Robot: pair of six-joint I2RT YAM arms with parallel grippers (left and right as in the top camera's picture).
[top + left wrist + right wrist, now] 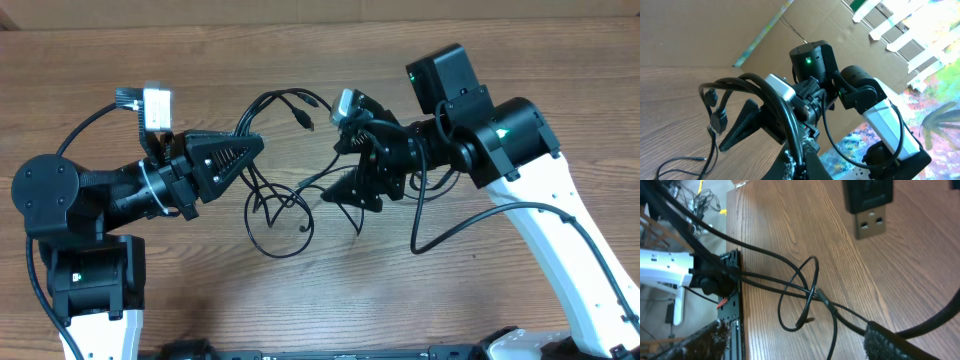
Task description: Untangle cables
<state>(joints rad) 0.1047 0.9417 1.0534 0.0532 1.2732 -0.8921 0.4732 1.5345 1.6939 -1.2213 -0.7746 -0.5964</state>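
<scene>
Wood-grain table, two robot arms at work: the left gripper is pinching the cables with its jaws pressed together, while the right gripper is hanging over them with its jaws spread. Black loops are hanging tangled above the tabletop between both arms, one plug end hanging near the right gripper.

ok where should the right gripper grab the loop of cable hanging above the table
Take the loop on its lower arc, one bare strand clear of the crossings. Come straight down from above, open right gripper straddling the cord: it hangs from the left gripper, so sideways fingers would likely push it.
</scene>
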